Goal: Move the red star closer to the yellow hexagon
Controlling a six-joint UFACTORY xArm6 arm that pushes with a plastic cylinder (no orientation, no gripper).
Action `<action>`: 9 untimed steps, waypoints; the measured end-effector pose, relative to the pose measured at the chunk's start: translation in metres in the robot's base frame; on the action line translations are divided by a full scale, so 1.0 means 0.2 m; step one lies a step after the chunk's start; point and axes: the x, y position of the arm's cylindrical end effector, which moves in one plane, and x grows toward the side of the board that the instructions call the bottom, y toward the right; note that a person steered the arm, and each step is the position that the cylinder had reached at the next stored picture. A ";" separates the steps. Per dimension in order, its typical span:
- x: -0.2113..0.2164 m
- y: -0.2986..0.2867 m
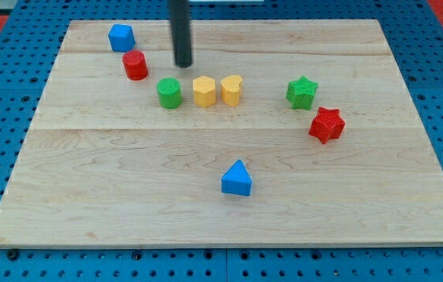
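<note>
My tip (183, 64), a bare rod clamping nothing, stands low over the table behind and to the left of the yellow hexagon (203, 91), well apart from the unmoved red star (327, 124); the push remains undone.

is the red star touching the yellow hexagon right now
No, the red star sits far toward the view's right of the yellow hexagon, with the yellow heart and green star between them.
</note>
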 end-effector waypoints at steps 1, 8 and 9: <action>0.00 -0.17; 0.67 1.35; 0.67 0.95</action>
